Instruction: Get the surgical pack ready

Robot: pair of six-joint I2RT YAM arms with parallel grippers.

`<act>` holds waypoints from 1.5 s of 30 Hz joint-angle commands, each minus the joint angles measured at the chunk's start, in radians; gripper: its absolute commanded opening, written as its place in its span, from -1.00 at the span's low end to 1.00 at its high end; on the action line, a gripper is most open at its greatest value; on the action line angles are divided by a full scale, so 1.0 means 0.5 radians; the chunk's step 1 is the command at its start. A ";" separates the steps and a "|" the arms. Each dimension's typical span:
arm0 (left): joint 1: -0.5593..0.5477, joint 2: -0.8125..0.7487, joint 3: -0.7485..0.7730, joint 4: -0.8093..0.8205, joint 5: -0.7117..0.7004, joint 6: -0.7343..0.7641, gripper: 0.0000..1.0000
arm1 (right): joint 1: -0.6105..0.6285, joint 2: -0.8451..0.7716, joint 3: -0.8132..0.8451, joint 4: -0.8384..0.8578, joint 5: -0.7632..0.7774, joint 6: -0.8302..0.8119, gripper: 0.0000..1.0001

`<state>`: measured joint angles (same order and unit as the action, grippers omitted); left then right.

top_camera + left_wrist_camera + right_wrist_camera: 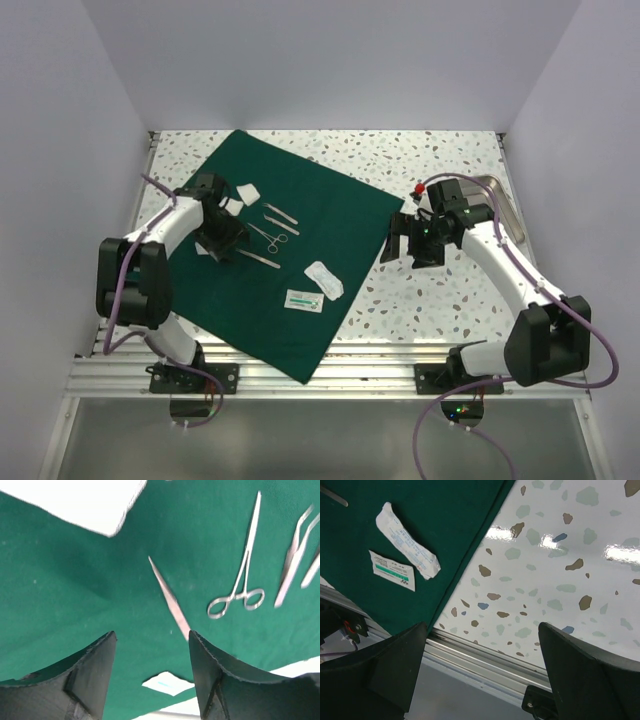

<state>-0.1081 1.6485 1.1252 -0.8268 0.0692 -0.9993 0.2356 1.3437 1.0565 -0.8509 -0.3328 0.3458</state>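
Plain pale walls (330, 60) boxed me in on 3 sides: back, L & R. My table (440, 300) was white w/ coloured specks, glossy; light left glare spots (620, 552) on it. Aluminium rail (330, 375) ran along near edge, grey panel (300, 440) below it.

It was a robot lab bench: a left arm (170, 225) and a right arm (500, 260) bolted to a metal rail (330, 375) at a speckled table (440, 300), enclosed by plain white walls (330, 60).

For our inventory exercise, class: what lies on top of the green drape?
Steel instruments, three white squares and two packets lie on the drape. Anything beneath the left arm is hidden.
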 commanded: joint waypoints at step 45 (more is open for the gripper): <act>-0.403 -0.250 0.091 0.524 0.683 0.456 -1.00 | 0.617 0.294 0.347 0.566 -0.788 -0.078 0.51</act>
<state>-0.2924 1.6100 1.2472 -0.7227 0.2073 -0.8276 0.4408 1.4628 1.1625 -0.7185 -0.5594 0.3107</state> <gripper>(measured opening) 0.013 0.763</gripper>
